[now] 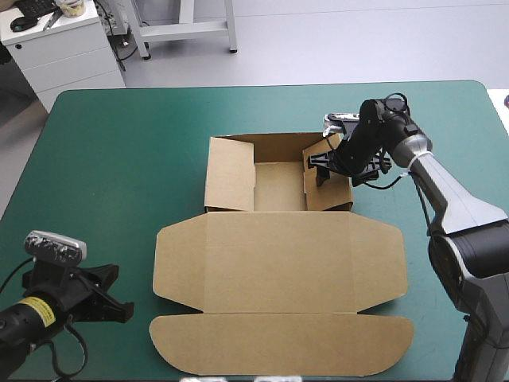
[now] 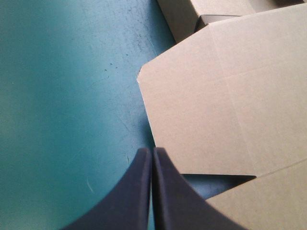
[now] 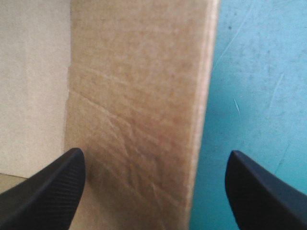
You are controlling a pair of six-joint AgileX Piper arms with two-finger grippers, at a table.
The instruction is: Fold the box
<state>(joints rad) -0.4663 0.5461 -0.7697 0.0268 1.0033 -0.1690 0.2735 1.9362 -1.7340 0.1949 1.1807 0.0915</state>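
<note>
The teal-green cover (image 1: 103, 159) carries the brown box (image 1: 278, 263) at mid-table, between my two arms.

1. Lid (image 1: 278, 294): lies flat and unfolded, ahead of and just beside my left gripper (image 2: 152, 153).
2. Tray (image 1: 278, 187): walls raised, open upward. It holds no loose item; only one finger of my right gripper (image 1: 322, 163) reaches into it.
3. Right wall (image 3: 139, 120): stands between my right fingers, and its top edge runs straight ahead of the gripper, across the closing line.

Right gripper: released, fingers spread, one over the tray floor, one over the cover outside.

Left gripper: clenched on nothing, well apart from the tray.

Judgement: the right arm is nearer, so pinching this wall falls to it.
</note>
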